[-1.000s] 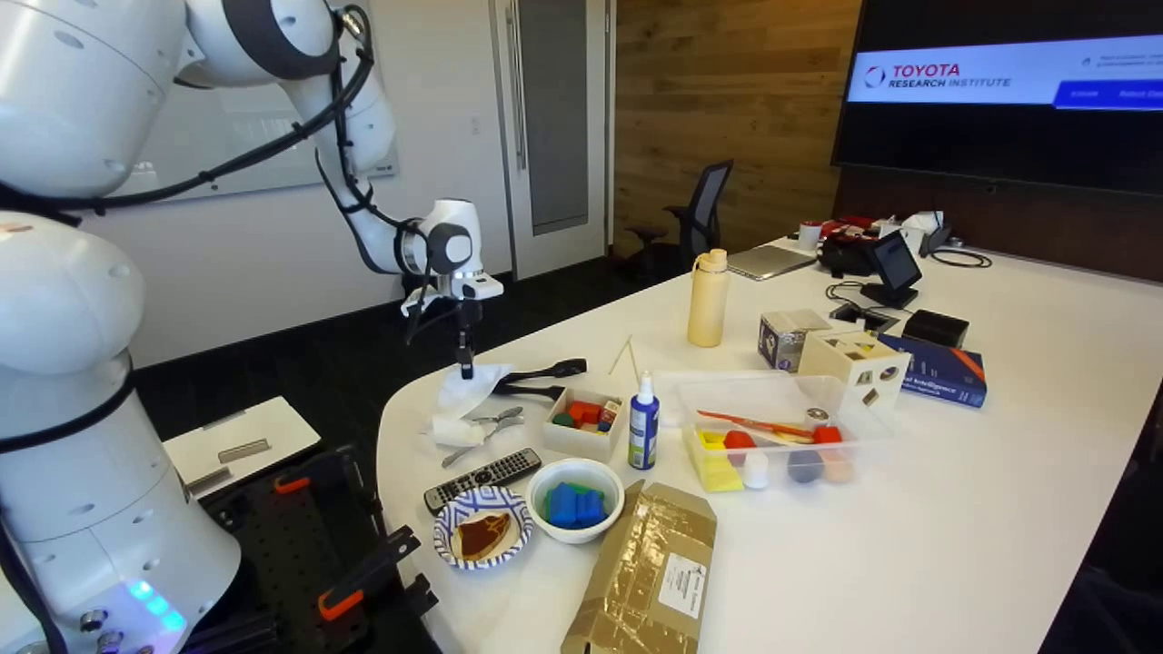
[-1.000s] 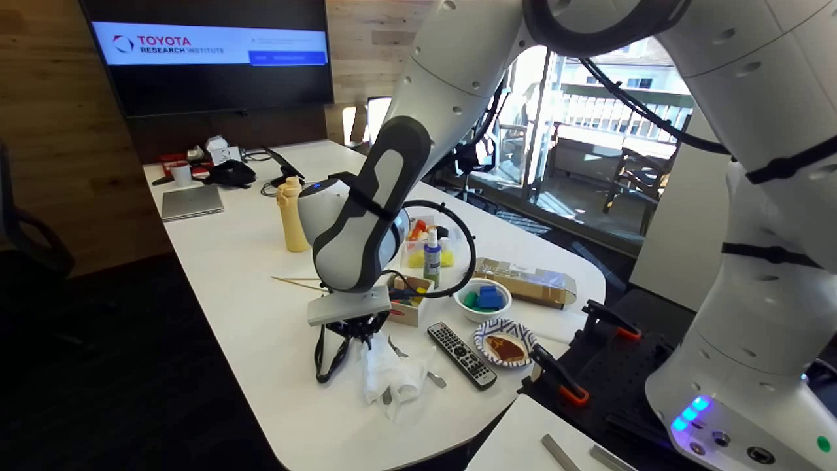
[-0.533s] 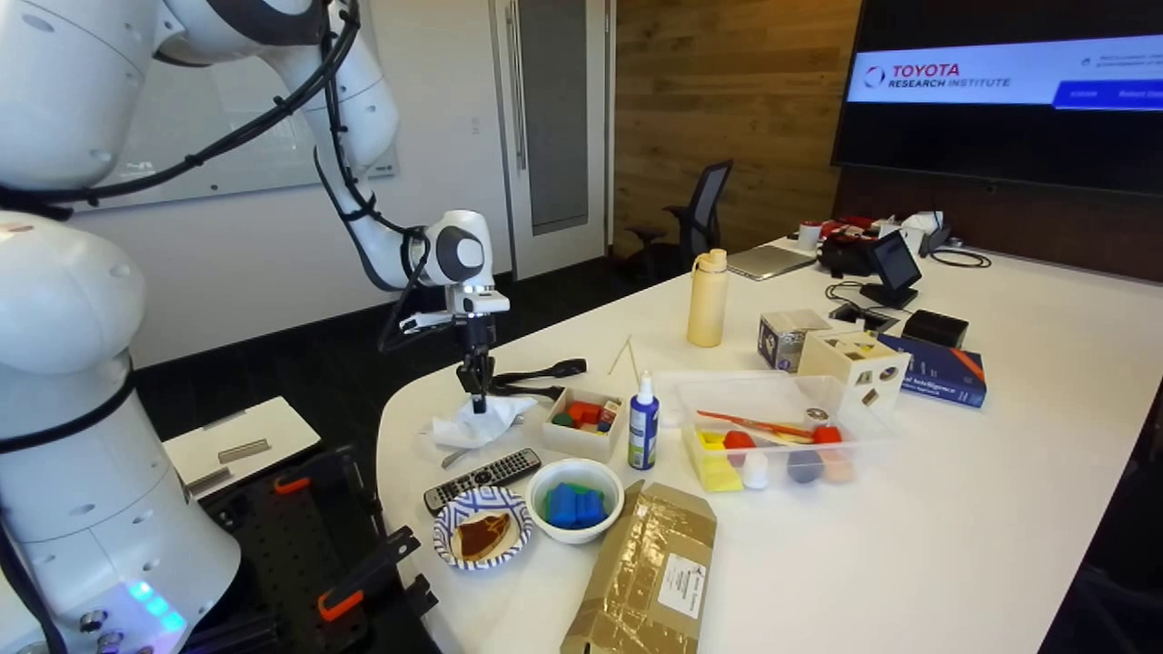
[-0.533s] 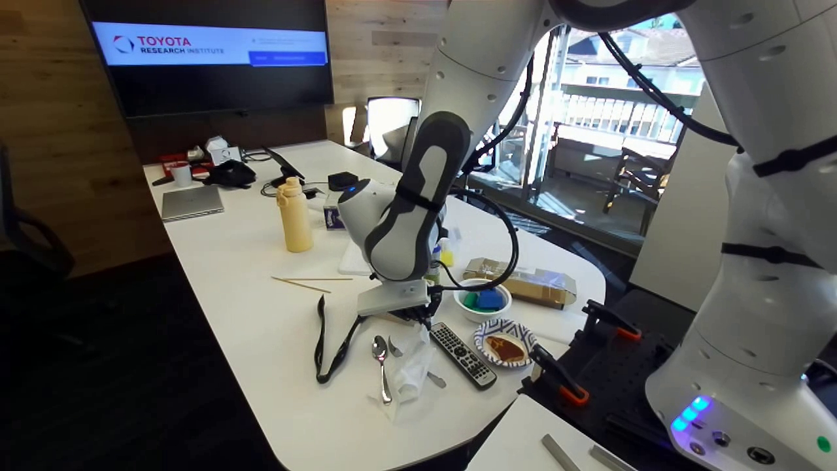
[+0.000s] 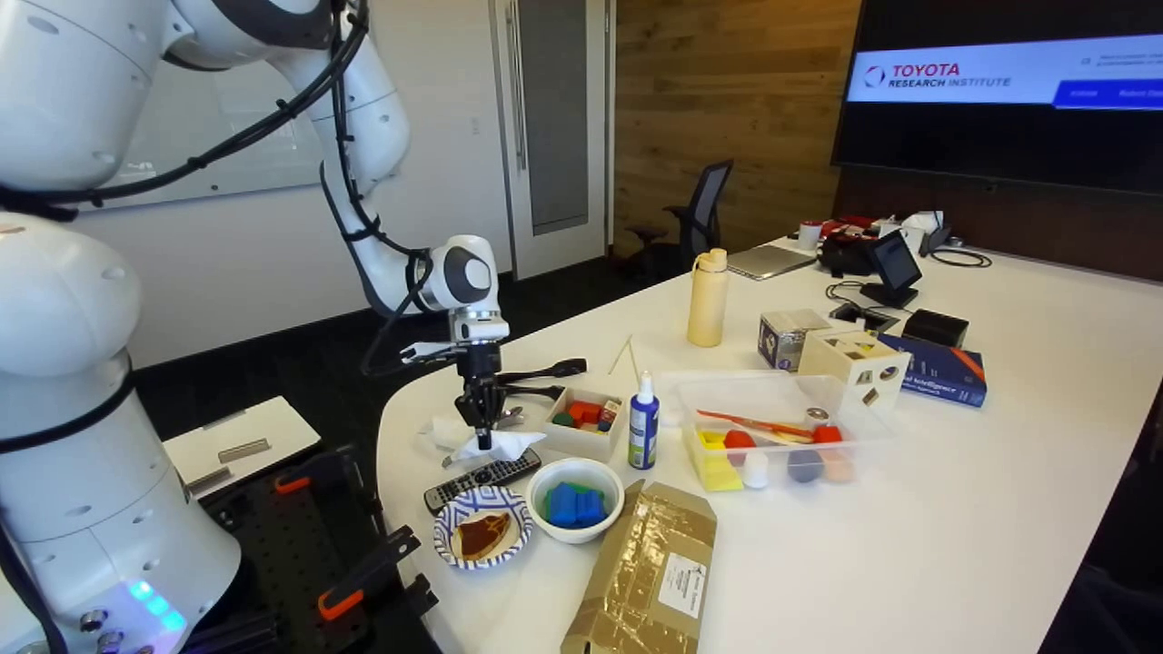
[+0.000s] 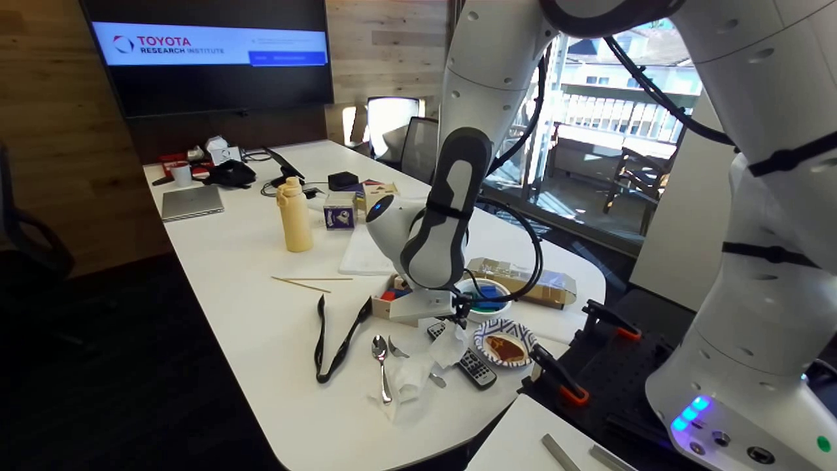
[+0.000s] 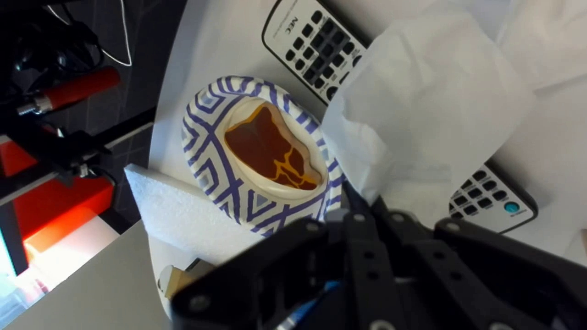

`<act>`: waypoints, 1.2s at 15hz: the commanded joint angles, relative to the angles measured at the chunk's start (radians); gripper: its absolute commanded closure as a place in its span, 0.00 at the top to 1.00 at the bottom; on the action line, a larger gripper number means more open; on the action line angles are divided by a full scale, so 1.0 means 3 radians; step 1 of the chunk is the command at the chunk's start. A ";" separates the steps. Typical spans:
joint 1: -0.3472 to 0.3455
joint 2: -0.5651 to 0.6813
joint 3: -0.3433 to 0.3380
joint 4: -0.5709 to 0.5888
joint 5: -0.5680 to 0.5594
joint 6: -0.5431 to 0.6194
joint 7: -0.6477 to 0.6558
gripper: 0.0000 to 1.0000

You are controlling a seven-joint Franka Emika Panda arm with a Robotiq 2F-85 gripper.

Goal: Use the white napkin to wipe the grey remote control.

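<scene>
My gripper [image 5: 484, 441] is shut on the white napkin [image 7: 426, 101], pinching one corner between its fingertips [image 7: 369, 201]. The napkin hangs spread out below the fingers and shows in both exterior views [image 5: 511, 444] [image 6: 450, 347]. The grey remote control [image 7: 316, 50] lies flat on the table with dark buttons up. The napkin covers its middle in the wrist view, and both ends stick out. The remote also shows in both exterior views [image 5: 459, 489] [image 6: 480, 371]. I cannot tell whether the napkin touches it.
A patterned paper plate [image 7: 215, 174] sits close beside the remote. A white bowl [image 5: 577, 536] with blue pieces, a block box [image 5: 577, 443] and a blue spray bottle [image 5: 643, 431] stand near. Another crumpled white piece [image 6: 409, 379], a spoon [image 6: 382, 366] and black tongs [image 6: 323, 377] lie behind.
My gripper has carried the napkin from beside the tongs, past the cutlery, toward the remote and lower. The napkin now covers the remote's middle. The remote and other objects have not moved.
</scene>
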 commanded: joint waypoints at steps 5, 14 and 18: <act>-0.0442 0.0010 0.0565 -0.0047 0.0143 -0.0216 -0.0223 0.00; -0.0760 0.0079 0.0977 0.0048 0.0790 -0.0980 -0.0637 0.00; -0.0698 0.0241 0.0832 0.0249 0.0699 -0.0872 -0.0575 0.00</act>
